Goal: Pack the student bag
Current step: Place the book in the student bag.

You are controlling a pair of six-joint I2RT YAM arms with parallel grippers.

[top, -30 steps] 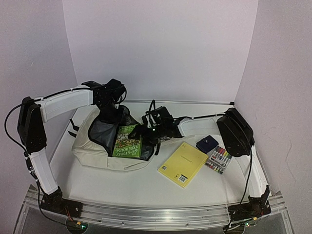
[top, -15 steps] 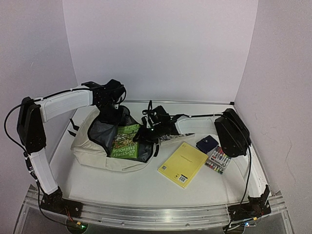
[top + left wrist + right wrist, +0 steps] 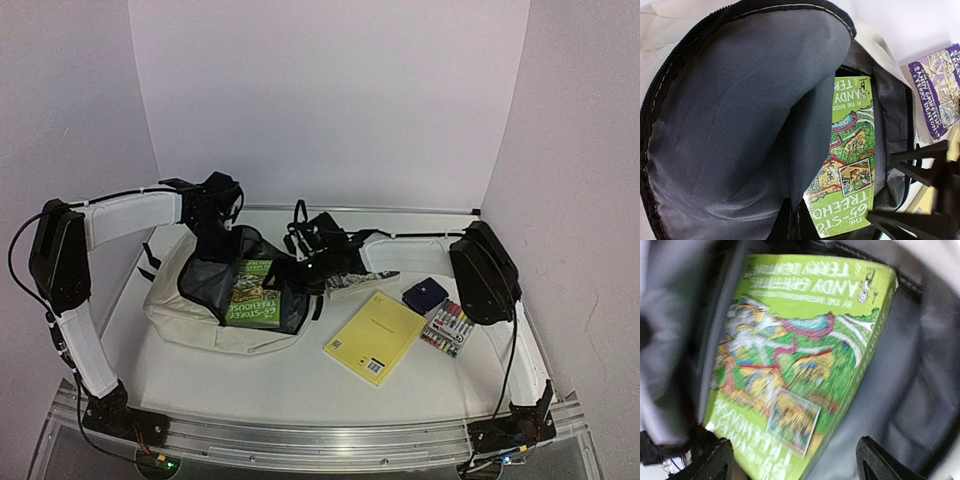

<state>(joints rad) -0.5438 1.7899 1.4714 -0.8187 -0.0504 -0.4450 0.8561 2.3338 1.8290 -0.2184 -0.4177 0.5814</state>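
Ok, student bag [image 3: 185, 305] is on its side on the table [image 3: 250, 385], left of centre, mouth gaping up at the overhead cam. Left pincer [image 3: 222, 232] sits at the far rim of that mouth, pressed together on the bag's fabric. It's pinching the flap and holding it up, so the dark grey lining [image 3: 740, 125] bellies out big in the left wrist cam.

Right pincer [image 3: 797, 462] is in from the other side, at the mouth's right edge. Fingers [image 3: 885, 465] are spread wide w/ nothing gripped btwn them, and it hangs just over the green book [image 3: 800, 350]. Right wrist view is blurry, but the gap is plain.

Contents: the main compartment holds one book, the green "65-Storey Treehouse" paperback w/ Andy Griffiths & Terry Denton on the cover. It lies flat, face up on the lining, title end nearest the arm bases, one long edge tucked under the raised flap. Can't tell what else is in there, if anything.

Outside: a purple book [image 3: 937, 95] by the same authors lies just beside the bag's right edge, below the right arm. A yellow notebook [image 3: 375, 337] sits right of the bag, apart from it. Further right, a navy pouch [image 3: 425, 294] is just beside a pack of markers [image 3: 448, 327].
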